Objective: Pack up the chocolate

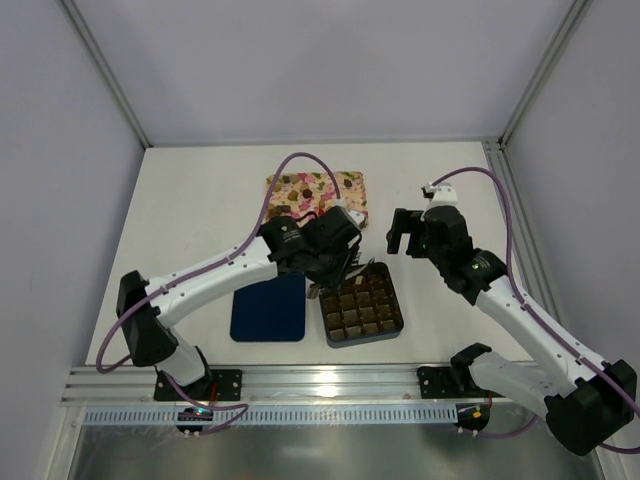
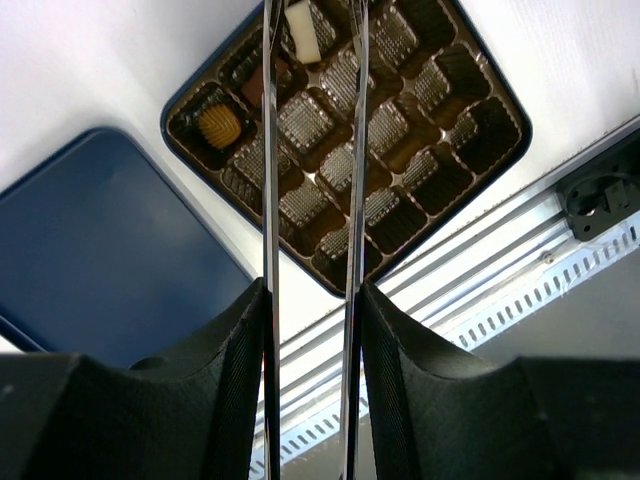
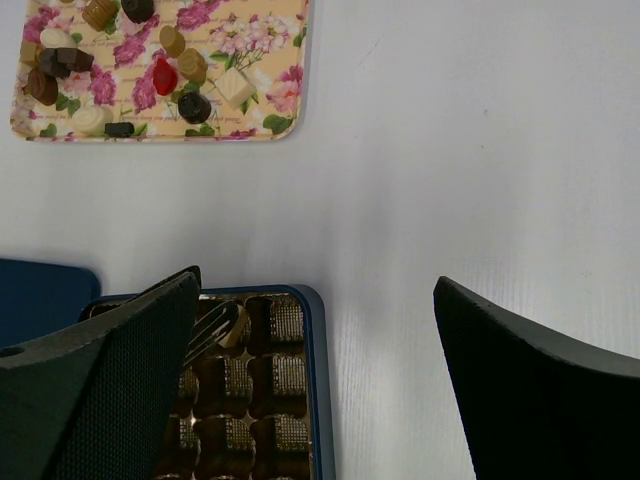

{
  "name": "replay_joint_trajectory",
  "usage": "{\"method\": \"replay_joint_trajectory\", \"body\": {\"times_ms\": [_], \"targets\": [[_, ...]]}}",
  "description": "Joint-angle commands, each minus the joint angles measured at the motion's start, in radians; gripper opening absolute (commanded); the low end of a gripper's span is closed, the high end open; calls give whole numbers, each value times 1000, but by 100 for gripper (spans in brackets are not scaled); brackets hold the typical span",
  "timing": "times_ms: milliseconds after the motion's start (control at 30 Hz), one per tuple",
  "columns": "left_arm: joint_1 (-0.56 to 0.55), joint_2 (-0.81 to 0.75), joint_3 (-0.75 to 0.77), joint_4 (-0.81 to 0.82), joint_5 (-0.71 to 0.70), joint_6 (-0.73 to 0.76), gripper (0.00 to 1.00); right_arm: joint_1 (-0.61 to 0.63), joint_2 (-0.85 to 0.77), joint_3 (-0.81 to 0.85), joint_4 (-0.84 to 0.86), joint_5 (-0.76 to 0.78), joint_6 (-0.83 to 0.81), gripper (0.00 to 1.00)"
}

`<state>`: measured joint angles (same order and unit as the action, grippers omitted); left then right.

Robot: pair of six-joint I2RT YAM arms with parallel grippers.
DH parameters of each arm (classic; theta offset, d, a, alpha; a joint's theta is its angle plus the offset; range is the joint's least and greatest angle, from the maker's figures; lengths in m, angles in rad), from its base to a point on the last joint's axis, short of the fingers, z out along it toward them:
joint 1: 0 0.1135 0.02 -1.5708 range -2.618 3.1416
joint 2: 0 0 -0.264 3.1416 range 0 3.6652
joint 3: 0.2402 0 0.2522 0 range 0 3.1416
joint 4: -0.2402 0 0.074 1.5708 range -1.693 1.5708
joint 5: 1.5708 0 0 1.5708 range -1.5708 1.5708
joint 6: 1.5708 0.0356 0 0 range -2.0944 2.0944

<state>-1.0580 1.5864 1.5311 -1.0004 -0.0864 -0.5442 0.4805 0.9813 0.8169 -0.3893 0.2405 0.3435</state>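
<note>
1. Chocolate [image 3: 165, 75] is seen mostly on floral tray [image 3: 290, 125] at 12 o'clock; few are in box [image 1: 363, 310] at 6.
2. Left end effector [image 2: 312, 300] is held part-open above white piece [image 2: 303, 30], apparently unpinched; right end effector [image 3: 315, 280] is wide open, empty.
3. Pieces are judged light, slippery, easily marked; gentle pinching across flat sides is advised.

We record a white tabletop [image 1: 200, 190], matte and evenly lit, with soft shadows. A plain pale-grey back wall [image 1: 330, 60] meets the side walls [image 1: 50, 200] at two metal frame posts [image 1: 105, 70]. Along the near edge we note a slotted aluminium rail [image 1: 330, 380], a perforated strip [image 1: 330, 413] just below, then a brushed metal sheet [image 1: 300, 455].
</note>
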Motion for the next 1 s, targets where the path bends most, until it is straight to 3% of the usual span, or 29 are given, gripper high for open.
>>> {"method": "replay_joint_trajectory", "body": {"times_ms": [0, 200, 500, 967], "targets": [[10, -74, 75, 28, -65, -11, 40, -5, -16, 2, 27, 11, 2, 100], [142, -54, 145, 6, -90, 19, 40, -6, -9, 4, 36, -6, 0, 100], [340, 151, 323, -17, -147, 118, 42, -10, 20, 14, 53, -36, -11, 100], [400, 290, 302, 19, -104, 150, 41, -16, 34, -4, 70, -61, -11, 100]]}}
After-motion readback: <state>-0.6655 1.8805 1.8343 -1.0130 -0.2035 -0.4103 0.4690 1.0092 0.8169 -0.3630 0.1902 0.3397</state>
